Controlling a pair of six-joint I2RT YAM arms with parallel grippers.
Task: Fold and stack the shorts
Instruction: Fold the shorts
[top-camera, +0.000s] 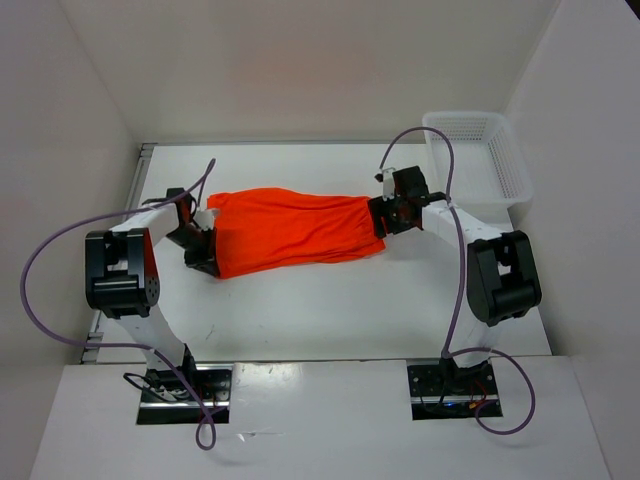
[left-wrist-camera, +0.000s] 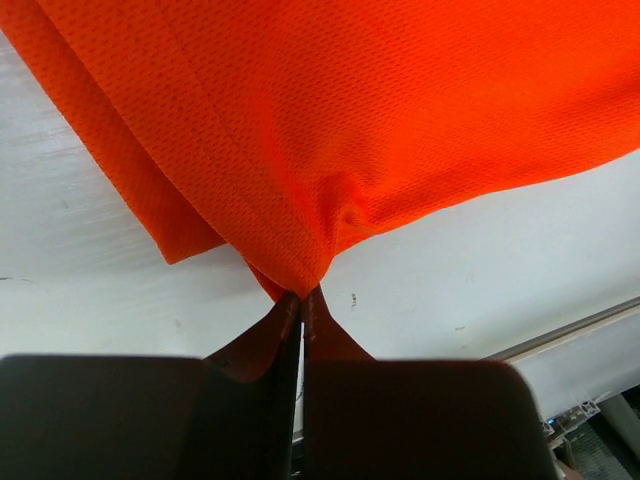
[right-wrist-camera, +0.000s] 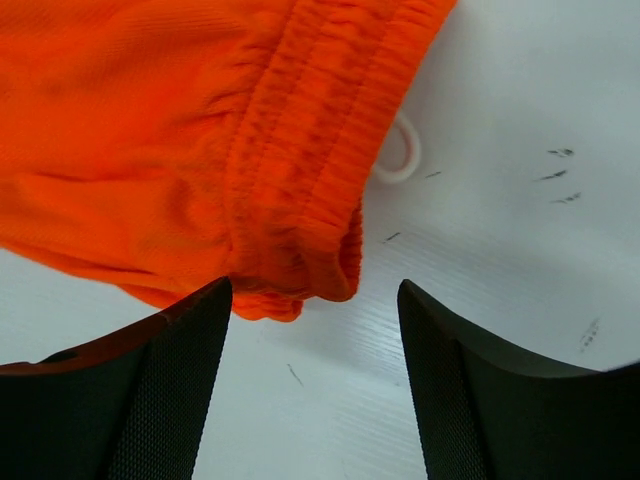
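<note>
shorts on table | left pincer pinching their edge | right pincer spread beside waistband

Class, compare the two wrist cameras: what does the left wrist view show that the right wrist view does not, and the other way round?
Only the left wrist view: the left jaws shut, pinching a fold of the shorts, and a metal rail at the table edge. Only the right wrist view: the right jaws open, the gathered waistband corner between them, and a white drawstring loop. Both: orange fabric on the white table.
</note>
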